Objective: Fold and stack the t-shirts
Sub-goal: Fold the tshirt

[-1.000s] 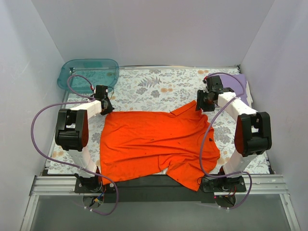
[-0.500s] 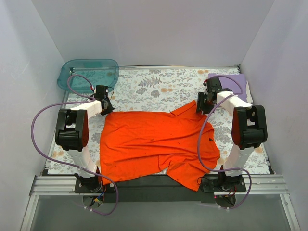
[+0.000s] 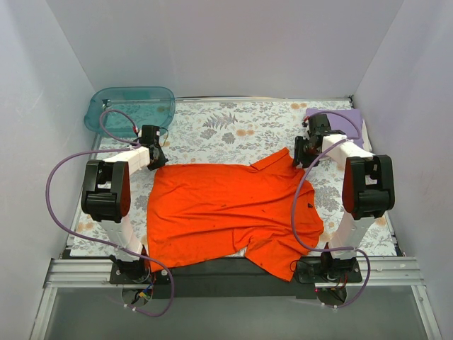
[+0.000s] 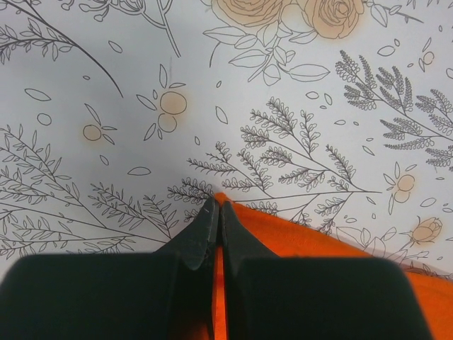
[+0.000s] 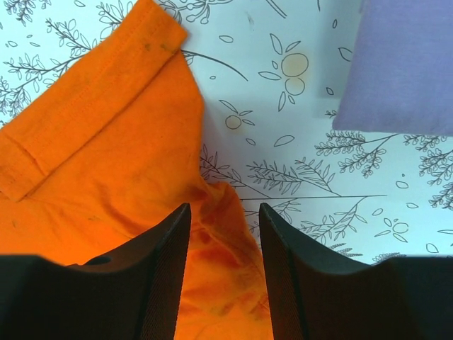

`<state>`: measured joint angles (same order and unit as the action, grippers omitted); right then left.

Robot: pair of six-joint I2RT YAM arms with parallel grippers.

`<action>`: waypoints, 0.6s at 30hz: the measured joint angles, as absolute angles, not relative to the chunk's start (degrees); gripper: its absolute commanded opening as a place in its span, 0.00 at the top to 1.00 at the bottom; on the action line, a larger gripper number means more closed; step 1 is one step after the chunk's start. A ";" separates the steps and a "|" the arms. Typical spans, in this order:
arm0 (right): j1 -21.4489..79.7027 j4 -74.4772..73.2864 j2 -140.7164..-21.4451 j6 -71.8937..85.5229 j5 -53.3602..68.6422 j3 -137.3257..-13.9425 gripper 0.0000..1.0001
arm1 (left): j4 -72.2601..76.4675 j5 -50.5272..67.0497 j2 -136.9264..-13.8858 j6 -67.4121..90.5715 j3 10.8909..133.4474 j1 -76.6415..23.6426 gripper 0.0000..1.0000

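The bright orange-red t-shirt [image 3: 226,212] lies spread mostly flat across the middle of the floral-printed table cover [image 3: 233,127]. Its near right corner hangs rumpled over the table's near edge. The left gripper [image 4: 216,209] is pinched tight on the shirt's far left corner, a sliver of orange cloth showing between its dark tapered jaws. The right gripper [image 5: 224,209] stands partly parted over a wrinkled ridge of cloth beside the stitched, hemmed sleeve, not clamped. The pale lavender t-shirt [image 3: 350,124] sits folded, smooth and square-edged, at the far right corner. A translucent teal tub [image 3: 131,106] with rounded corners rests far left.
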<state>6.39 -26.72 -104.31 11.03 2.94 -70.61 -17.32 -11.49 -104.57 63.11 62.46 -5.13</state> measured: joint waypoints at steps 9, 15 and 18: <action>5.45 -27.14 -104.31 10.20 2.52 -70.28 0.63 | -18.00 -11.92 -104.60 63.46 62.65 -5.21 1.00; 5.48 -27.20 -104.29 10.13 3.97 -70.28 0.62 | -18.26 -11.99 -104.60 63.48 62.74 -5.26 1.00; 5.78 -27.20 -104.29 9.80 4.67 -70.28 0.62 | -18.41 -11.99 -104.60 63.53 62.78 -5.28 1.00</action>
<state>5.78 -27.20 -104.29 9.80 4.67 -70.28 -18.41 -11.99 -104.60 63.53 62.78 -5.28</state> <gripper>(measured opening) 0.380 0.018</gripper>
